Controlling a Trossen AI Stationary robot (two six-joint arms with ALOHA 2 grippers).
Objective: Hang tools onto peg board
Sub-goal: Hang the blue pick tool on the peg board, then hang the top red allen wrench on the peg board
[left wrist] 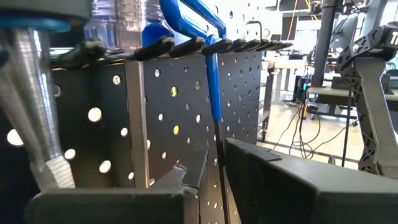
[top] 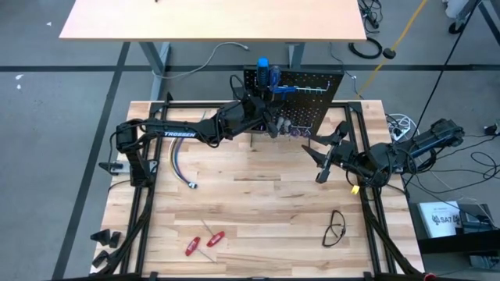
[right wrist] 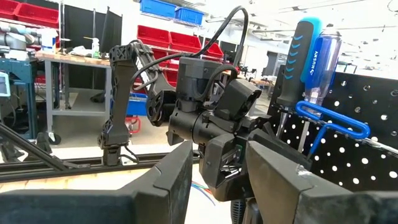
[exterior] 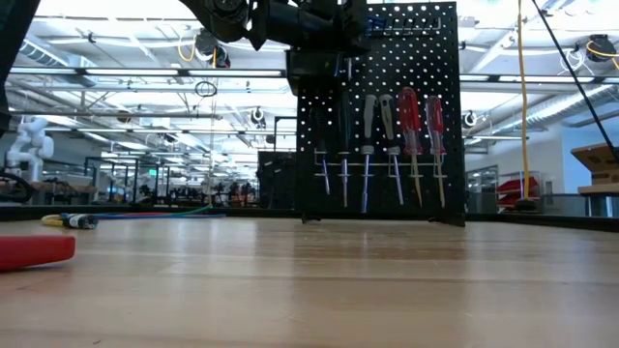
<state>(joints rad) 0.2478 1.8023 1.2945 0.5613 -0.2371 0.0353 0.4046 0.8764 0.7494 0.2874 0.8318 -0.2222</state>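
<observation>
With my left gripper (top: 269,125) up against the peg board (top: 312,97), jaws a narrow crack apart around a slim shaft (left wrist: 219,162) and grip unclear, a sideways pull-off risks dragging that tool off its hook.

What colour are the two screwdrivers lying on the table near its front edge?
Red handles on both screwdrivers, with thin metal shafts; the high view shows them best.
</observation>
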